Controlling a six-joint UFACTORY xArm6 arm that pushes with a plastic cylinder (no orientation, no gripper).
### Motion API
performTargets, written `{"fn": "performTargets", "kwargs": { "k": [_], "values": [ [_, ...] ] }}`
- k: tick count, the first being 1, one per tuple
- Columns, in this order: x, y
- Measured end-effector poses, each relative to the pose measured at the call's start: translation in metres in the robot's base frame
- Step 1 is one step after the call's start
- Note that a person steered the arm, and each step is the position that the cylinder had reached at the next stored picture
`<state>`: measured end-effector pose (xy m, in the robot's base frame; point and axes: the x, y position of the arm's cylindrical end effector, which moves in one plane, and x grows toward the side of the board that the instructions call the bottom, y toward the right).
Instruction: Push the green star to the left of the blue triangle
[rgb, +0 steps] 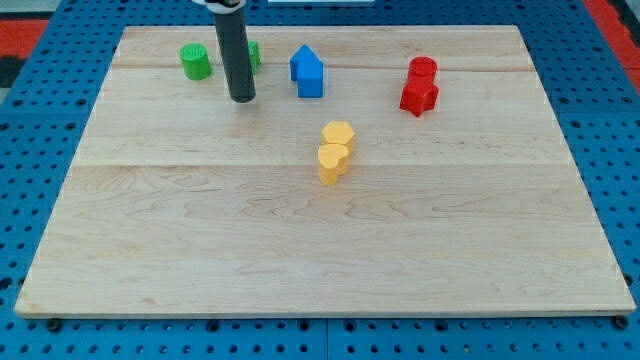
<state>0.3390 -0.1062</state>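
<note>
A pale wooden board (300, 230) lies on blue pegboard. My tip (241, 99), a bare rod with no pincer to open or close, stands just in front of the green star (254, 56), mostly hiding it. The star already seems to sit left of the blue triangle (307, 72), near the top edge; a green cylinder (196, 62) lies further left. Open board lies below.

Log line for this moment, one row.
my tip: down, view's left of blue block | green block: mostly hidden behind rod | green cylinder: farther left | contact: cannot tell
</note>
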Motion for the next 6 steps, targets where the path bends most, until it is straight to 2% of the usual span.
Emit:
{"fn": "performTargets", "kwargs": {
  "k": [1,2,3,4,5,6],
  "values": [
    [0.009,-0.076],
    [-0.046,-0.131],
    [-0.107,-0.121],
    [-0.134,-0.053],
    [-0.120,-0.019],
    [-0.082,-0.019]
  ]
}}
